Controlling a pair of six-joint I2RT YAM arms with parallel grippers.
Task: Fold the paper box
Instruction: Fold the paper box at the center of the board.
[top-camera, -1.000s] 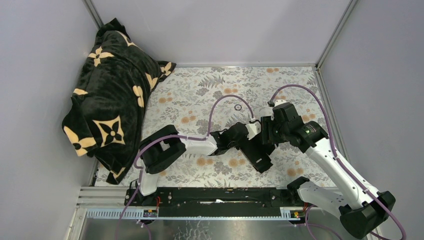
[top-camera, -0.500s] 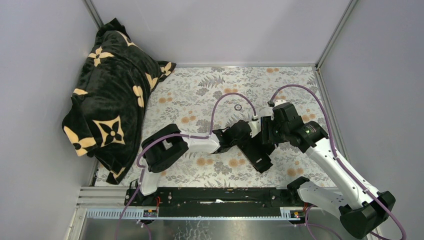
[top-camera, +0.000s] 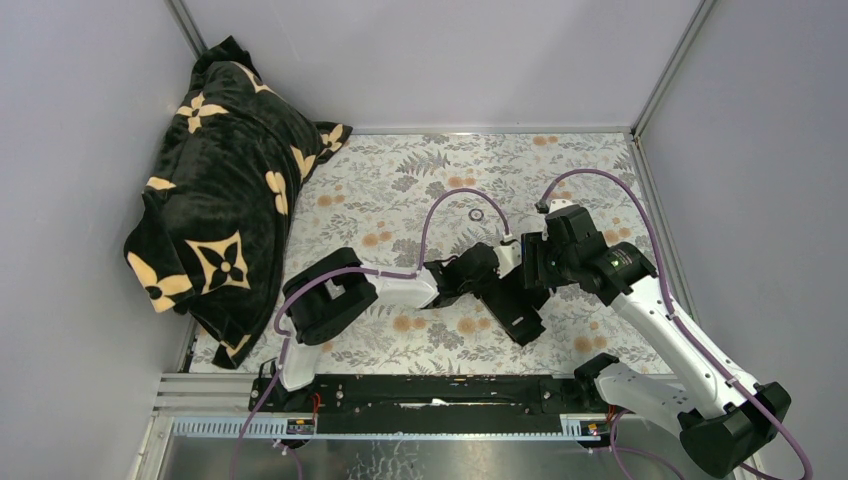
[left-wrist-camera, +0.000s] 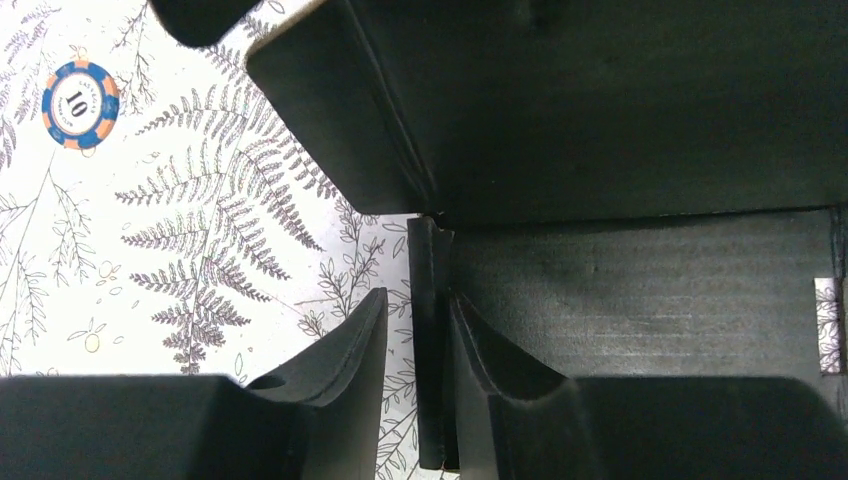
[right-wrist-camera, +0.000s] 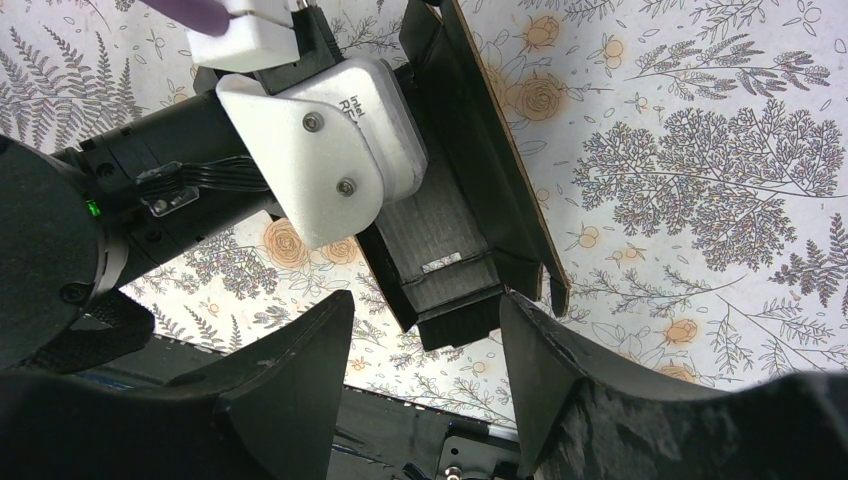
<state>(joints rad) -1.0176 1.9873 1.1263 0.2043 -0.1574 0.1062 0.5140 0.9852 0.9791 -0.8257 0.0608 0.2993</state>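
Picking out the paper box (top-camera: 517, 305) right of the middle of the floral tablecloth (top-camera: 400, 180), lying between both arms' ends, a long black shape slanting toward the near edge. Catching the left gripper (left-wrist-camera: 419, 300) set at its left side, straddling an upright card wall of the box with narrowed jaws. Seeing one finger (left-wrist-camera: 480, 350) pressing against that wall, and a sliver of cloth showing between the card and the other finger (left-wrist-camera: 350, 350), so not being able to tell whether clamping or merely bracketing. Noting a broad folded panel looming just beyond those fingers in the left wrist view.

Turning to the right gripper (right-wrist-camera: 425, 300): hovering with jaws spread wide, with the box's narrow end sitting between the fingertips and touching neither. Spotting the left arm's white camera housing (right-wrist-camera: 330, 150) covering part of the box in that view.

Off to the side, finding a blue-and-orange poker chip (left-wrist-camera: 80, 103) marked 10, well apart from the box, and a black flowered blanket (top-camera: 215, 200) heaped in the far left corner.
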